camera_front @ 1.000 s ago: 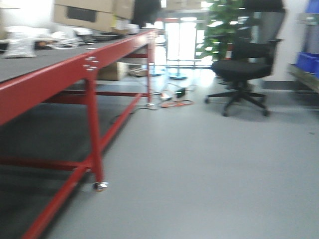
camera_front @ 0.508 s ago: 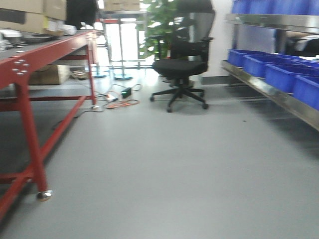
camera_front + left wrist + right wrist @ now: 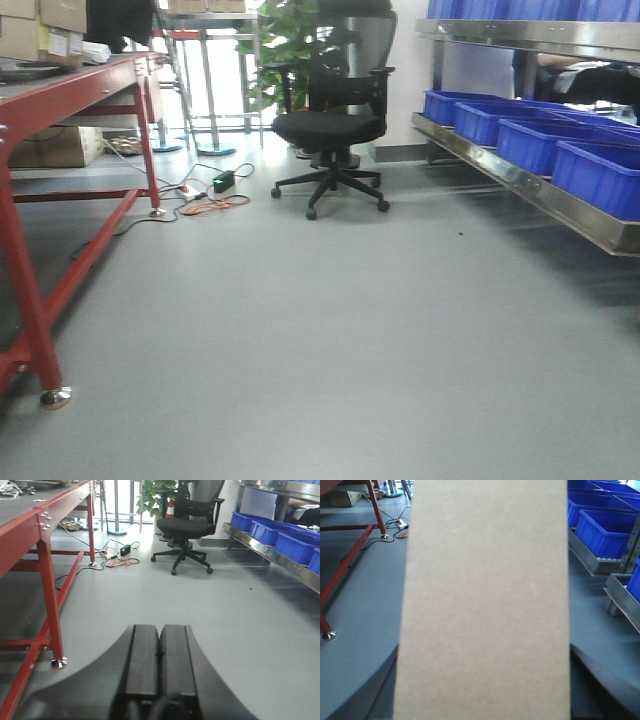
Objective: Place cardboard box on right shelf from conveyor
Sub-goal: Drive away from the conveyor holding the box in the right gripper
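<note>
**Front view:** Some boxes at the left but no gripper show here. The right shelf (image 3: pixel 520 185) runs along the right side. It is shiny steel, and blue bins (image 3: pixel 535 140) sit in it. A red frame (image 3: pixel 30 300) stands on the left. A black chair (image 3: pixel 335 130) is far back on the grey floor (image 3: pixel 330 340).

**Left wrist view:** The left gripper (image 3: pixel 160 627) has its 2 fingers (image 3: pixel 144 670) pressed flat together, with nothing between them. The conveyor (image 3: pixel 15 510), a dark belt on the red frame, is on its left. The shelf is well away on its right.

**Right wrist view:** The cardboard box (image 3: pixel 485 605) fills the middle of the picture, right up close. It stands tall, with its long side going up and down. Only the dark edges of the right gripper (image 3: pixel 592 695) peek out low down. The box hides the fingers. The box is up off the floor, so I think this gripper is pinching it. The shelf and its bins are to the right of the box, a bit ahead, and near.

The right arm has the box, and it looks like the arm closer to the shelf. I think the box is off the belt and the carrying is partly done. Next the box must go to the right and onto the steel. The low shelf looks full of bins, so finding a bare spot may be the hard part.
</note>
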Motion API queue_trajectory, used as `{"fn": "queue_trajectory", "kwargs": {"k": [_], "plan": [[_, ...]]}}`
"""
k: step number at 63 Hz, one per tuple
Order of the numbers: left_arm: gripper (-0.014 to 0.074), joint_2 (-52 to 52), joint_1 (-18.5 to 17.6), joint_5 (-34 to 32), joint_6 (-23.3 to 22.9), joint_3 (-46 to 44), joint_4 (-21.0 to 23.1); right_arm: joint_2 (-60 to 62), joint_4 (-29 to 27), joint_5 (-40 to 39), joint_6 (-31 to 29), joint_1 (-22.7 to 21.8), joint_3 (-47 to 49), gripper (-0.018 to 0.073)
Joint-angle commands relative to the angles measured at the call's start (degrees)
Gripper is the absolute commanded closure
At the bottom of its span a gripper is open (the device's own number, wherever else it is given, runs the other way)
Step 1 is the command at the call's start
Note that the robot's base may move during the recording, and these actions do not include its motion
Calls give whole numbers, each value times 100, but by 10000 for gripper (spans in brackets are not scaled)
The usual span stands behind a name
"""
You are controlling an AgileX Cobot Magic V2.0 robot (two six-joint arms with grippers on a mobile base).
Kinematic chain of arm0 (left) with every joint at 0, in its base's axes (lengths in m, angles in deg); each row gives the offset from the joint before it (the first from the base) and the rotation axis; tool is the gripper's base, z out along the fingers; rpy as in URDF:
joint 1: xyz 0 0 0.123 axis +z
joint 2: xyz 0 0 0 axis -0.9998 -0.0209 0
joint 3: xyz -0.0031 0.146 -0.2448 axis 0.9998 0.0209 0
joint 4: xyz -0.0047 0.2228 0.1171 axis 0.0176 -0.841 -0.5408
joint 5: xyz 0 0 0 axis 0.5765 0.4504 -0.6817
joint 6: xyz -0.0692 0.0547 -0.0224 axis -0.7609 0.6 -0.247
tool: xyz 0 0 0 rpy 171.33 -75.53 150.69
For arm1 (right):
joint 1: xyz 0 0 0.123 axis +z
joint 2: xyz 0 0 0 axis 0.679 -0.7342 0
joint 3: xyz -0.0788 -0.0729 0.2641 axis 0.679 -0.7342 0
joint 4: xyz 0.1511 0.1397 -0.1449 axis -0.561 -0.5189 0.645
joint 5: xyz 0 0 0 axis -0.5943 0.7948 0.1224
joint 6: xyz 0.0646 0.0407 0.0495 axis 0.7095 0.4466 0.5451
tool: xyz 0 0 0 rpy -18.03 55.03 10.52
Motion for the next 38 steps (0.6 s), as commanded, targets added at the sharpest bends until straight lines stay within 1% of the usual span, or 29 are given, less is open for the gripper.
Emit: {"fn": "queue_trajectory", "kwargs": {"k": [1, 29, 33, 38], "plan": [[715, 82, -13, -518, -29, -18, 27, -108, 91, -533, -51, -44, 155, 325], [715, 82, -13, -518, -29, -16, 27, -108, 91, -534, -51, -44, 155, 325], [715, 82, -54, -518, -29, -16, 27, -108, 91, -534, -51, -44, 155, 325], [715, 82, -193, -518, -29, -16, 27, -108, 91, -534, -51, -44, 155, 325]]}}
